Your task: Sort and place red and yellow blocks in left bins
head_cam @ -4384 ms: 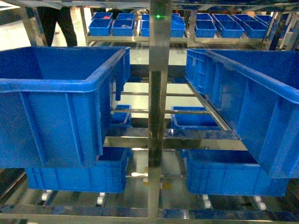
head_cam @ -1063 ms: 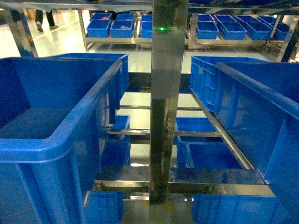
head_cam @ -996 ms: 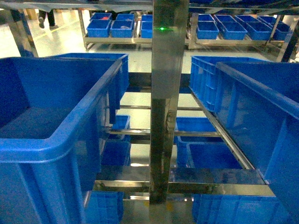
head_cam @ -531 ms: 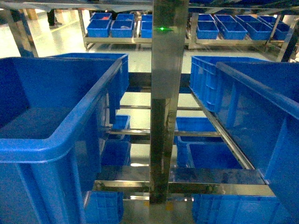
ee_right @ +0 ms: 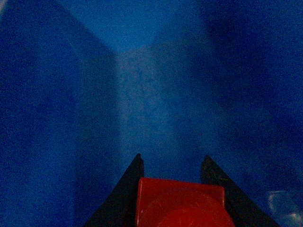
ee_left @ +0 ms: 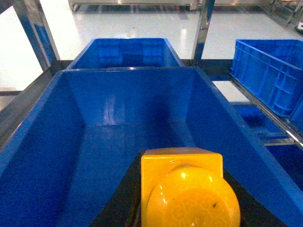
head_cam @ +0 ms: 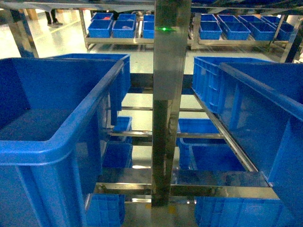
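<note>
Yellow plastic fills the foot of the left wrist view: the yellow block [ee_left: 187, 189], studded and chunky, sits pinched between the dark jaws of the left gripper [ee_left: 182, 198] above the open left bin [ee_left: 57, 94]. The red block [ee_right: 182, 201] is held the same way by the right gripper [ee_right: 173, 189], low inside a deep blue bin [ee_right: 57, 118] — which bin cannot be told. Neither arm shows in the head view. Both blocks look rigid, hollow and light; they should neither crush nor sag. Their smooth, glossy faces may slip, so grip across two flat opposite sides — not the rounded studs. A release from this height should do no harm.
</note>
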